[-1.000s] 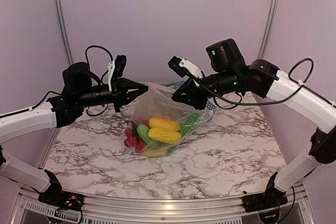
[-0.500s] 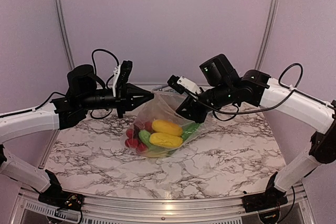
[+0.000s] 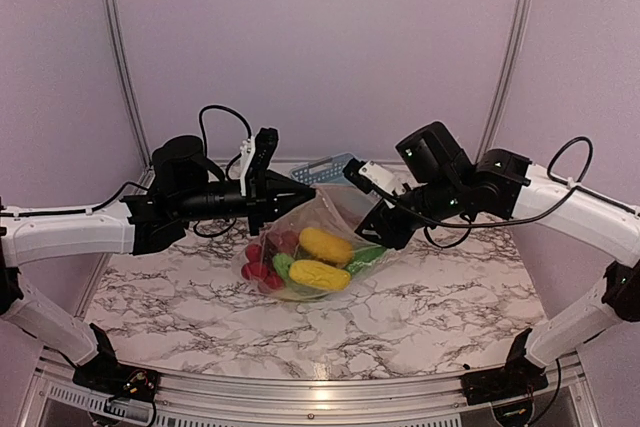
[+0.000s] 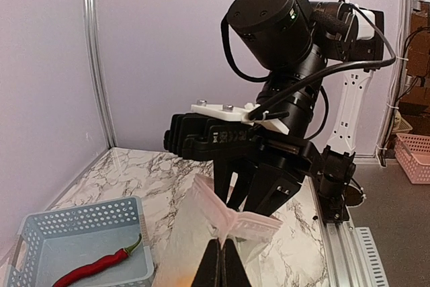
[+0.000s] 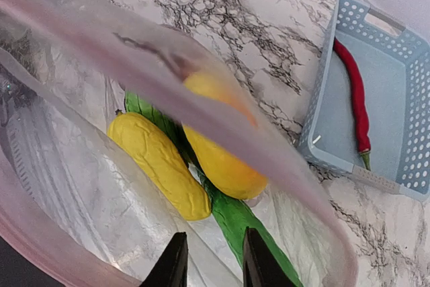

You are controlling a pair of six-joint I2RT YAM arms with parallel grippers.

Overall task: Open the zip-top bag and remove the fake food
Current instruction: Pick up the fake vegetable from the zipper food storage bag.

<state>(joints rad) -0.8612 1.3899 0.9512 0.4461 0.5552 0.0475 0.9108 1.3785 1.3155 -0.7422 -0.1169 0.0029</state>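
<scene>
**Over the tabletop's middle, the right claw lets go of the bag**

From above, the zip-top bag [image 3: 322, 212] hangs over the middle of the tabletop [image 3: 430, 297]. Its low end rests there, with the fake food [image 3: 320, 274] heaped inside. The left gripper [image 3: 310, 190] is clamped on the bag's upper rim. A second ago the right gripper [image 3: 378, 233] was pinching the opposite rim, but its fingers have since parted. Both arms have also shifted rightward, uncovering the basket [image 3: 330, 168] at the far edge.

The left wrist view shows its own fingers together on the pink zip strip. The right claw stands spread just beyond that rim, and whether it touches the plastic I cannot tell.

The right wrist view has its fingers apart, looking down the gaping mouth at two yellow pieces and a green one. A red chili [image 5: 354, 92] lies in the basket. I judge the bag open and the right claw freed to reach in.
</scene>
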